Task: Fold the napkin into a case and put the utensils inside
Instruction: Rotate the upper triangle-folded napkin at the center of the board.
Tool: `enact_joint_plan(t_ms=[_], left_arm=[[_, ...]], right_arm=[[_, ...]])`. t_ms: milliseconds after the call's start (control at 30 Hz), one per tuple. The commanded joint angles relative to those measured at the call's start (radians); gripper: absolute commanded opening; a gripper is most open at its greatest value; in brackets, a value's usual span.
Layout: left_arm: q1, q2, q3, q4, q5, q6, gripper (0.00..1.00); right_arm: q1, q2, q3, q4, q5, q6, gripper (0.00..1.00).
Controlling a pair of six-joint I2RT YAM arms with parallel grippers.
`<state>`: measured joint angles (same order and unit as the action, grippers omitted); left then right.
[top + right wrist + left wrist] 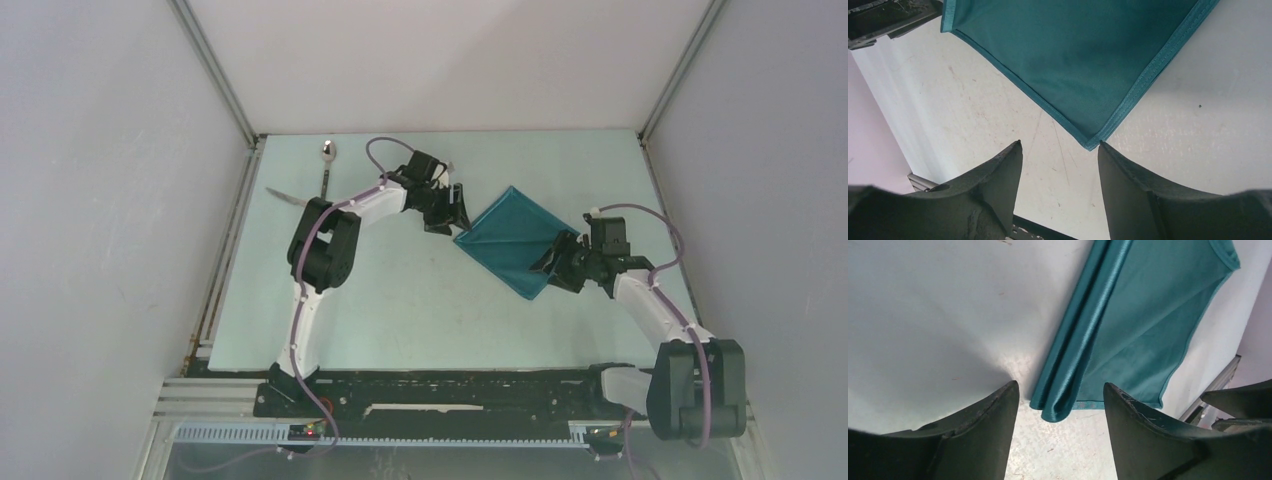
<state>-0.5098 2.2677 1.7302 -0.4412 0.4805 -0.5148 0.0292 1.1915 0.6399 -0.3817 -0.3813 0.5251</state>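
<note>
Pale table (400,300), folded teal cloth napkin (510,238) lying at two o'clock of centre, shiny metal spoon (327,150) and slim silver knife (287,197) at ten. Left gripper (455,215) and right gripper (553,262) are part open, flanking it. Only the left wrist view shows the doubled fold.

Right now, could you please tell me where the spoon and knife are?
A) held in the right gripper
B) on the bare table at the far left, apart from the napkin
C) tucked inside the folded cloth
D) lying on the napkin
B: the spoon and the knife lie on the table near its far-left corner, well apart from the napkin.
</note>
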Motion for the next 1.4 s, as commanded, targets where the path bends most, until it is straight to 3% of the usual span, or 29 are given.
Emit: enact_joint_plan(t_ms=[0, 100, 200, 467, 733, 833, 1000, 1167, 1233, 1367], left_arm=[[-0.007, 0.013, 0.006, 0.03, 0.082, 0.006, 0.72], [-0.015, 0.005, -0.02, 0.035, 0.073, 0.018, 0.7], [-0.016, -0.003, -0.044, 0.027, 0.055, 0.013, 0.57], [-0.016, -0.045, -0.137, 0.077, 0.034, -0.063, 0.33], [-0.031, -0.206, -0.473, 0.409, 0.003, -0.322, 0.2], [-0.059, -0.269, -0.604, 0.566, -0.04, -0.436, 0.09], [-0.203, -0.307, -0.797, 0.871, -0.091, -0.721, 0.09], [-0.345, -0.25, -0.901, 1.145, -0.125, -1.051, 0.09], [-0.381, -0.238, -0.911, 1.222, -0.14, -1.107, 0.14], [-0.401, -0.262, -0.909, 1.187, -0.144, -1.082, 0.35]], right_arm=[[-0.009, -0.036, 0.008, 0.02, -0.025, -0.024, 0.65], [-0.009, -0.038, 0.007, 0.018, -0.031, -0.024, 0.64], [-0.009, -0.042, 0.008, 0.022, -0.037, -0.023, 0.64], [-0.008, -0.043, 0.007, 0.027, -0.025, -0.025, 0.63], [-0.013, -0.005, 0.008, 0.046, 0.007, -0.026, 0.64], [-0.016, 0.01, 0.008, 0.061, 0.02, -0.021, 0.64], [-0.011, 0.053, 0.055, 0.039, 0.055, -0.036, 0.64], [0.026, 0.105, 0.133, 0.046, 0.072, -0.035, 0.65], [0.056, 0.149, 0.165, 0.073, 0.064, -0.022, 0.65], [0.141, 0.272, 0.254, 0.135, 0.057, -0.005, 0.65]])
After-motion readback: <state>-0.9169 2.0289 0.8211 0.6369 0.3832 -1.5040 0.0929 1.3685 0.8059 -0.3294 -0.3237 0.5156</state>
